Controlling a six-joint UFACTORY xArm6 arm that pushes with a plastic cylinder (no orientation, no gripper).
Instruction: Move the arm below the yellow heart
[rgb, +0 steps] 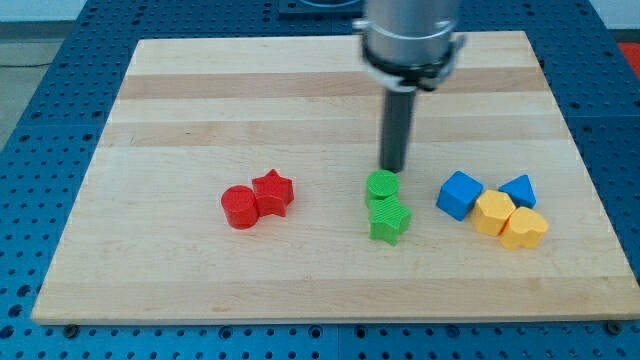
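The yellow heart (526, 229) lies at the view's right, at the lower right end of a cluster. It touches a yellow hexagon (493, 211) on its upper left. My tip (392, 168) rests on the board just above the green cylinder (381, 186), well to the left of the yellow heart and higher in the view. The rod rises to the grey arm body (410, 40) at the view's top.
A blue cube (459, 194) and a blue triangle (518, 189) sit by the yellow blocks. A green star (389, 220) lies below the green cylinder. A red cylinder (239, 208) and red star (272, 192) sit at the left. The wooden board (200, 110) lies on a blue perforated table.
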